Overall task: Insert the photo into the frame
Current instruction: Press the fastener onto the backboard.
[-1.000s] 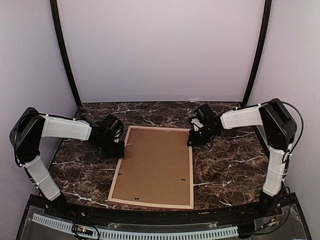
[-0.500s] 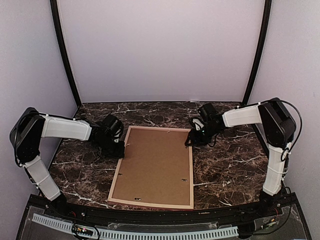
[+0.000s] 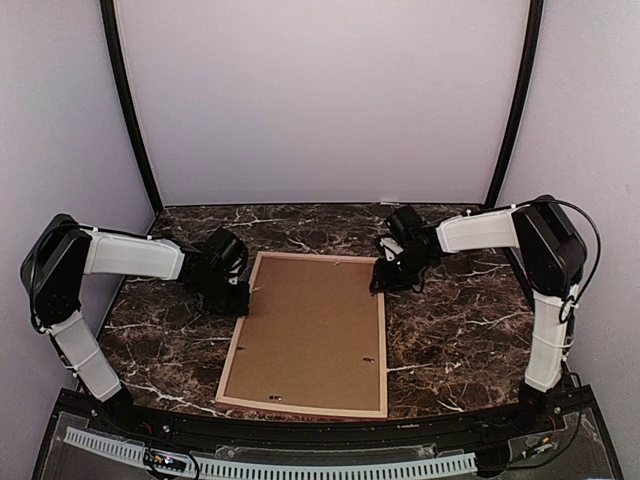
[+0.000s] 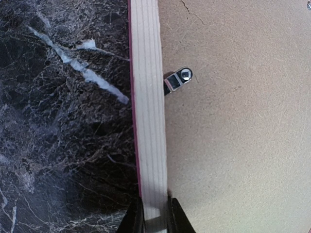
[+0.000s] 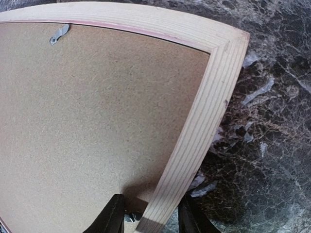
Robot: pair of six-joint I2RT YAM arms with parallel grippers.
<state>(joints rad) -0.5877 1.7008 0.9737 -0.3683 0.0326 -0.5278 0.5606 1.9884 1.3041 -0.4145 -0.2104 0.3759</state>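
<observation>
One frame (image 4: 148, 121) rail inside left tool (image 4: 154, 216), another inside right tool (image 5: 151, 211).

Even, soft light is cast from above; the pale walls (image 3: 320, 100) are rendered bright without glare, and only faint shadows are thrown onto the marble table (image 3: 450, 330). In the left wrist view the frame (image 4: 148, 121) is shown sharp, with a dark shadow laid on the stone alongside it. In the right wrist view its straight rails are bowed by lens distortion, and a dim shadow is seen on the backing board (image 5: 97, 121) near the bottom edge.
</observation>
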